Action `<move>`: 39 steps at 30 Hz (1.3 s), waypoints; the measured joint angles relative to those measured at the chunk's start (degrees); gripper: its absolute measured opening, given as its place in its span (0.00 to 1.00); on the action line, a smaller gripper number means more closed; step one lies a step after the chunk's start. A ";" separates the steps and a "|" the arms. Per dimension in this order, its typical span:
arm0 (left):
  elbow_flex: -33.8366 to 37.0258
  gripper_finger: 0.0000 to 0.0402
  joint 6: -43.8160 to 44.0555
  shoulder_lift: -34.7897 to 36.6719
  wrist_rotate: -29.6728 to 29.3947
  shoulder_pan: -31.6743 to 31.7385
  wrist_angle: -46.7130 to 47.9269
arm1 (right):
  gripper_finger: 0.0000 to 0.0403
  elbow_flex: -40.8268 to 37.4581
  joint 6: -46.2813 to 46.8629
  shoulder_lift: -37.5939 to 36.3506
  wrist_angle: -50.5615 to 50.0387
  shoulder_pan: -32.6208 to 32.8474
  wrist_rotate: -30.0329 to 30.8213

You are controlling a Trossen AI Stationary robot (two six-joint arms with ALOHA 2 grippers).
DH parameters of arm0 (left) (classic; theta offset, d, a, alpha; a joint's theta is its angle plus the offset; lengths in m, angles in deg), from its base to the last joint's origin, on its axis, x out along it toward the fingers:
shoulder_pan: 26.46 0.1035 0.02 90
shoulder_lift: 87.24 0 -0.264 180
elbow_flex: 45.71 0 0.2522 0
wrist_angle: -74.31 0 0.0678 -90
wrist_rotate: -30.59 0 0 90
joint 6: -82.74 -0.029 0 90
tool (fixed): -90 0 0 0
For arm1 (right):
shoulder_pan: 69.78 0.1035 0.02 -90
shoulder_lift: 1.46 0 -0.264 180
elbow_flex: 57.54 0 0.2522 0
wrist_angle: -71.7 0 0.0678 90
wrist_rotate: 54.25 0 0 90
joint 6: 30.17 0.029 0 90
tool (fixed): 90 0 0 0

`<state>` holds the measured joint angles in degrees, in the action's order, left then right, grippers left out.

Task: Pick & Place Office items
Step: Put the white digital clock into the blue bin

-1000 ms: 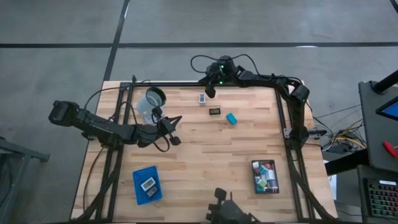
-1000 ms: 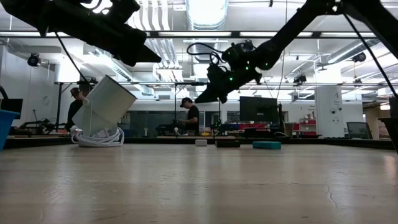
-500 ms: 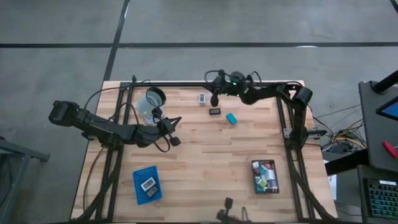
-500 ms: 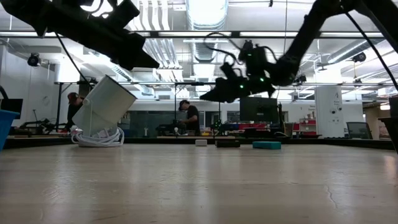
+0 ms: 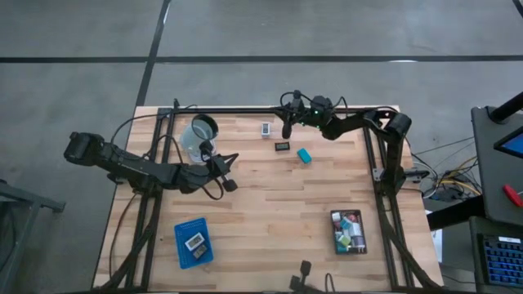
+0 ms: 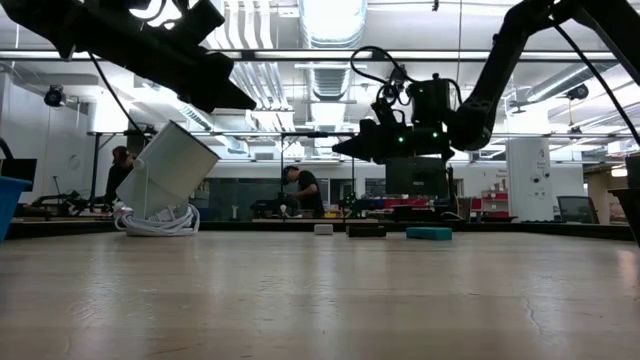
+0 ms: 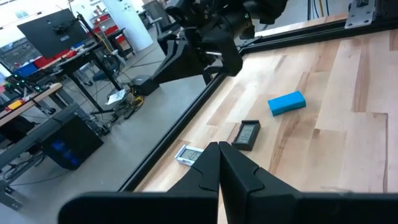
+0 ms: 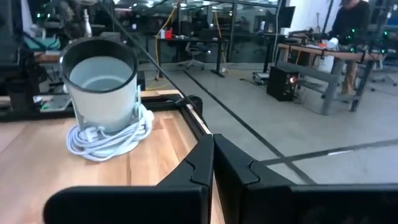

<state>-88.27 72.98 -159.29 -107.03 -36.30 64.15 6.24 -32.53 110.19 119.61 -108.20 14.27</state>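
Note:
Three office items lie near the table's far edge: a white piece (image 5: 266, 128), a flat dark piece (image 5: 282, 146) and a teal block (image 5: 303, 155). They also show in the left wrist view: the white piece (image 7: 188, 154), the dark piece (image 7: 247, 134) and the block (image 7: 286, 103). My right gripper (image 5: 286, 131) hangs shut above the table, just beyond the white and dark pieces, pointing level toward the table's left (image 6: 340, 150). My left gripper (image 5: 230, 184) hovers shut over the table's left half, holding nothing (image 7: 219, 149).
A clear cup (image 5: 200, 135) leans tilted on a coil of white cable (image 8: 109, 140) at the far left. A blue tray (image 5: 192, 242) holds two pieces at the near left. A black tray (image 5: 349, 232) with several pieces stands at the near right. Bare wood lies between them.
My right gripper has moved along the far edge a little toward the right edge and has stayed at about the same height. It has tipped up from slanting down to level and has stayed shut. The pieces have kept their places.

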 joint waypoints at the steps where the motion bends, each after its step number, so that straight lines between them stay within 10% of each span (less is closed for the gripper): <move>1: 0.01 0.01 0.00 0.00 0.00 0.00 0.00 | 0.02 0.00 -0.65 0.00 -0.13 0.31 0.00; 12: 0.00 0.01 -0.46 0.00 -0.11 0.00 -0.02 | 0.02 6.96 -3.74 0.09 -4.47 1.26 0.03; 21: 0.00 0.01 -0.46 0.00 -0.09 0.01 -0.01 | 0.02 19.57 -12.08 2.59 -50.99 0.47 8.76; 28: 0.00 0.01 -1.14 0.01 -0.09 0.04 -0.04 | 0.02 30.16 -9.38 10.70 -57.30 0.33 -0.27; 39: 0.00 0.01 -0.28 0.02 -0.09 0.04 1.41 | 0.02 40.48 -8.57 17.34 -75.93 0.27 7.74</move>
<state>-88.27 72.69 -159.27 -107.11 -36.26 65.56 46.72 -41.10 127.53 43.68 -107.93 22.01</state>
